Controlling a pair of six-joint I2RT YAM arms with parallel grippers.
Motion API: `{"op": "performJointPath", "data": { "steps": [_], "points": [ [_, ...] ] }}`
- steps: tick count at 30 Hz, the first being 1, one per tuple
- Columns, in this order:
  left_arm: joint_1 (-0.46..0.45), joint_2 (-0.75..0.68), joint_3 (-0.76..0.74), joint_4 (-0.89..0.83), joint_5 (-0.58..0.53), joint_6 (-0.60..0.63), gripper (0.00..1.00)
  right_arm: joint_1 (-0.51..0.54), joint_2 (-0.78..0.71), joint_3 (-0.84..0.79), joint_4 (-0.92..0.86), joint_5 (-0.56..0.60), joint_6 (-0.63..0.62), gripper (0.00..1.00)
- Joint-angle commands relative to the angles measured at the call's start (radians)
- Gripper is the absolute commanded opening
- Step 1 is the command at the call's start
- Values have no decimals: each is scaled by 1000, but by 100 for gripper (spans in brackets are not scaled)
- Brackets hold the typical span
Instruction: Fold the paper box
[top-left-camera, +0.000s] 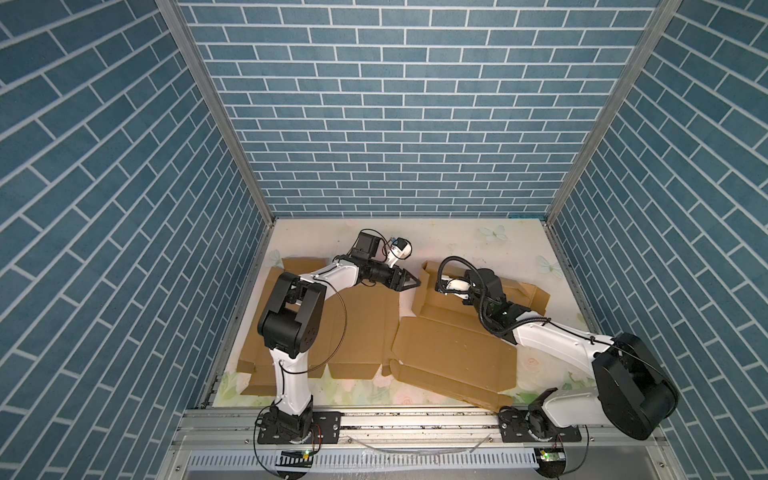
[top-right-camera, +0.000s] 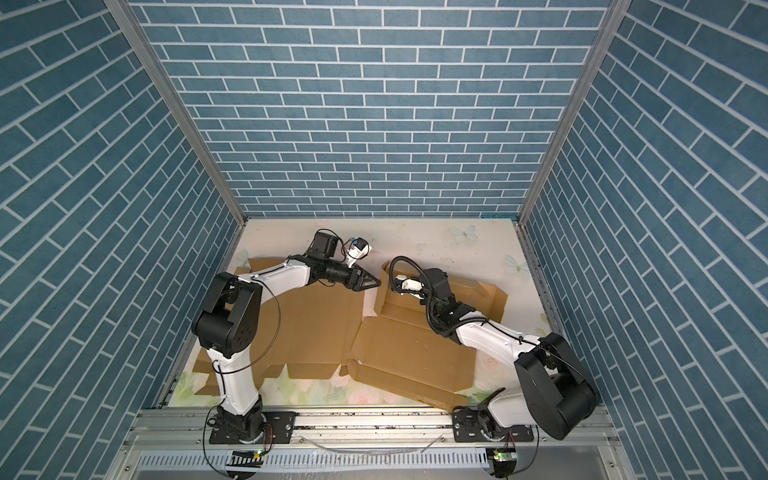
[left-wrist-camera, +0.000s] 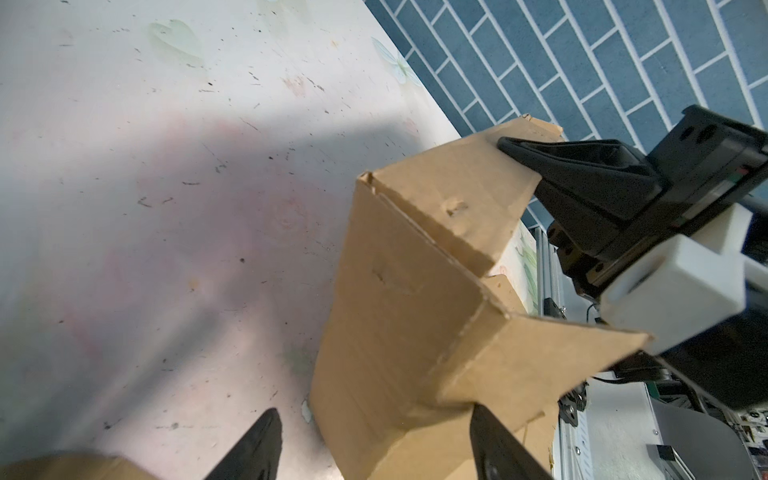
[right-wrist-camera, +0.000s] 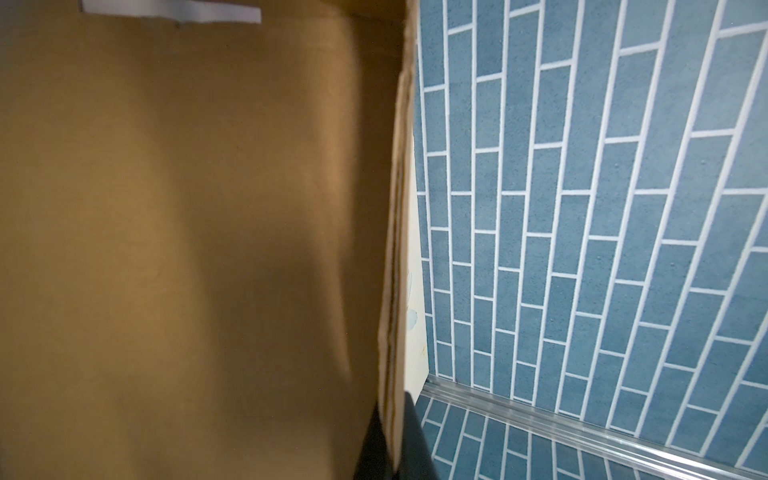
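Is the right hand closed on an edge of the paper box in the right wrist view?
Yes, the right hand pinches a raised edge of the paper box between its fingers.

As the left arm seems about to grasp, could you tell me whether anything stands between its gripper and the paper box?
Nothing visible does. The left gripper, jaws apart, sits right at the raised end wall of the paper box, with no other object near its fingers. The right gripper pinches a flap farther along, off that path.

Both top views high in front, looking down over whole table (top-left-camera: 457, 237), wrist views close on paper box (left-wrist-camera: 415, 311)
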Motion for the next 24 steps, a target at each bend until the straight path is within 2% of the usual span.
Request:
{"op": "performJointPath", "data": {
  "steps": [1, 6, 12, 17, 22, 24],
  "points": [
    [-20, -1, -7, 5, 0, 19, 73, 15, -14, -4, 4, -17, -42, 0],
    [-64, 6, -15, 17, -86, 16, 72, 14, -14, 2, -9, -21, -36, 0],
    [-99, -46, -111, 140, -293, -23, 71, 14, -22, 5, -37, -30, -20, 0],
    [-132, -67, -187, 316, -515, -109, 61, 14, -22, 14, -42, -37, -4, 0],
    [-181, -67, -210, 376, -636, -88, 53, 14, -31, 27, -63, -44, 23, 0],
    [-185, -72, -230, 405, -668, -75, 43, 14, -38, 30, -73, -52, 34, 0]
  ]
}}
